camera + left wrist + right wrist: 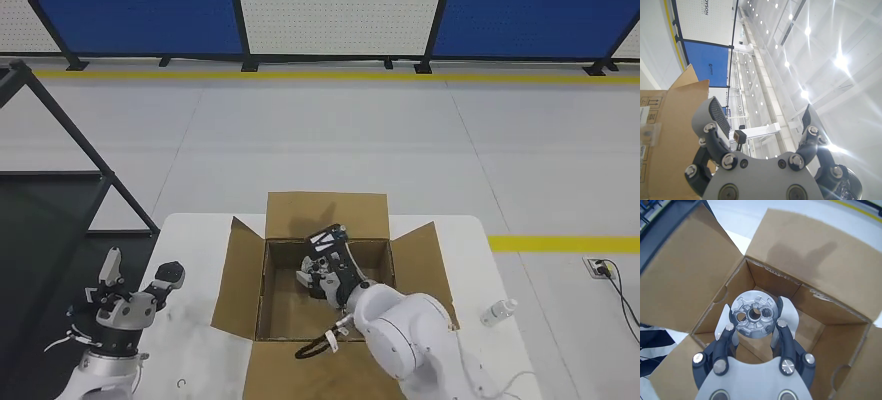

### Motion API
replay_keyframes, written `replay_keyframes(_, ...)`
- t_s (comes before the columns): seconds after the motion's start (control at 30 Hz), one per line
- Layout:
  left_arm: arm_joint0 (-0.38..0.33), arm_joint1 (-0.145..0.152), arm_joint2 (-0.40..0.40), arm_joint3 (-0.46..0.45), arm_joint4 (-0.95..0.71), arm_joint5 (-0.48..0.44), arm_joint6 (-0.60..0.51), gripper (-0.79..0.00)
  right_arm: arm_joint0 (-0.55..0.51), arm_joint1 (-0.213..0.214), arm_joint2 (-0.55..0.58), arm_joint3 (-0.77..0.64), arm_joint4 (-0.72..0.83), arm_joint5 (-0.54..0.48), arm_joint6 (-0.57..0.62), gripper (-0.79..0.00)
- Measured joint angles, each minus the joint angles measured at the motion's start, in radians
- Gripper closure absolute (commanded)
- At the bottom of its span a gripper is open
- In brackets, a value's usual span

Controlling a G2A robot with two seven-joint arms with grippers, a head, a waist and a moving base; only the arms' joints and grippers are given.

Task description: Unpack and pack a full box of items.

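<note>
An open cardboard box (240,280) with all flaps spread stands in the middle of the white table (190,250). My right gripper (754,311) hangs over the box's opening, shut on a round grey metal disc (754,316) with a centre hole and cast ribs. In the top view that gripper (322,275) sits inside the box outline. My left gripper (135,285) rests at the table's left edge, pointing upward with its fingers spread wide and nothing between them. Its ribbed pad (719,117) shows against the ceiling, beside a box flap (668,123).
A small clear bottle (498,312) lies on the table to the right of the box. A dark metal frame (60,130) stands off the table's left side. A tiny ring (181,383) lies near the table's front left.
</note>
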Motion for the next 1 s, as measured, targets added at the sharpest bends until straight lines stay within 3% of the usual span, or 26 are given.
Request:
replay_keyframes(0.27,-0.010,-0.001,0.015,0.008,0.001,0.004,-0.006,-0.785,-0.119,0.024,0.164,-0.273,-0.088,0.058,0.009,0.000)
replay_keyframes(0.57,-0.030,-0.001,0.045,0.012,0.019,0.021,-0.013,-0.785,-0.267,0.043,0.372,-0.473,-0.160,0.136,0.038,0.000)
replay_keyframes(1.0,-0.071,0.001,0.080,0.019,0.049,0.049,-0.022,-0.785,-0.492,0.056,0.647,-0.466,-0.020,0.134,0.014,0.000)
